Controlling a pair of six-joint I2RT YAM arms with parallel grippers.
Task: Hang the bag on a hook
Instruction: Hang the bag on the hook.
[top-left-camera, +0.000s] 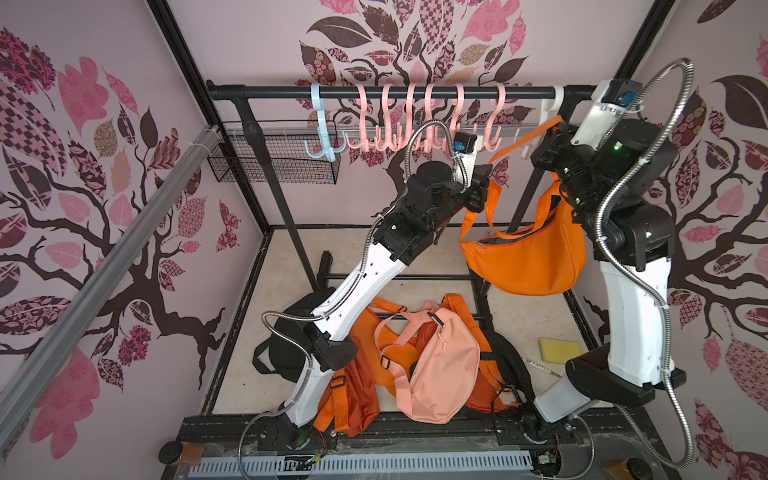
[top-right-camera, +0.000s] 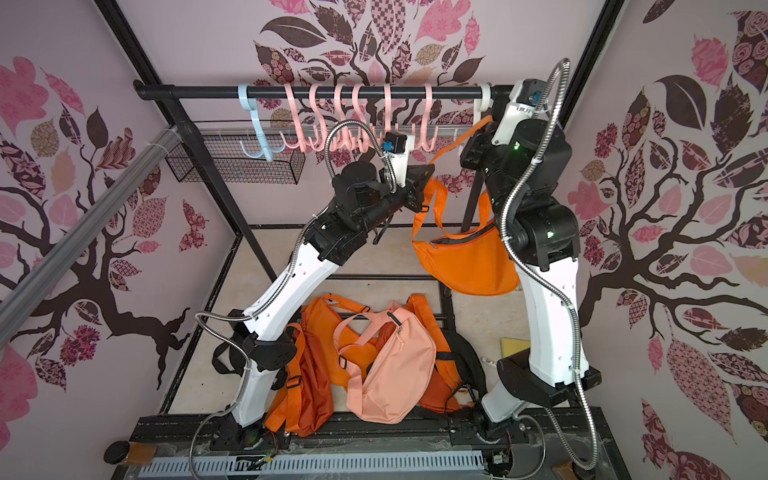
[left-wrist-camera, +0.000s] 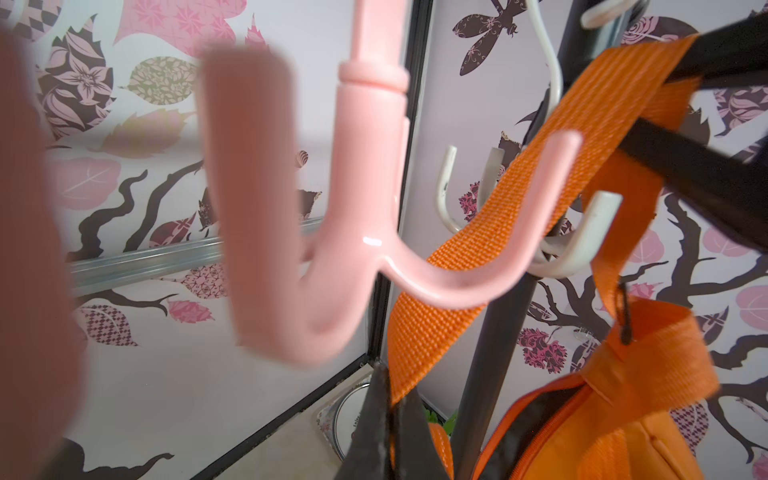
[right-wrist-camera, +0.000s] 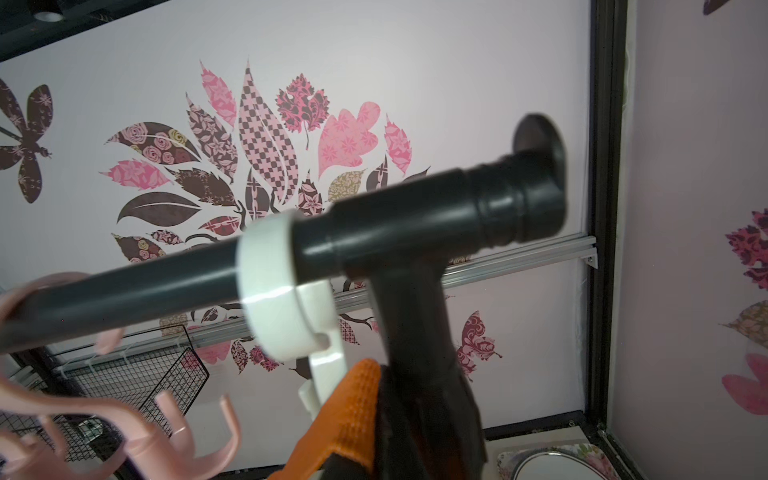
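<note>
Both jaws clamped on the strap (left-wrist-camera: 432, 332), orange bag (top-left-camera: 528, 262) in the air.
My left jaws pinch the strap lower down, my right jaws pinch it up beside the white hook (right-wrist-camera: 270, 286) at the right end of the rail (top-left-camera: 270, 91); the bag dangles between both arms, above the floor.

The strap (left-wrist-camera: 486, 232) is coarse woven webbing; the bag (top-left-camera: 528, 257) is smooth, matt orange cloth. The pink hook (left-wrist-camera: 365, 187) is glossy, smooth plastic. The rail (right-wrist-camera: 395, 232) looks smooth and dull black, and the basket (top-left-camera: 274, 162) is thin black wire.
</note>
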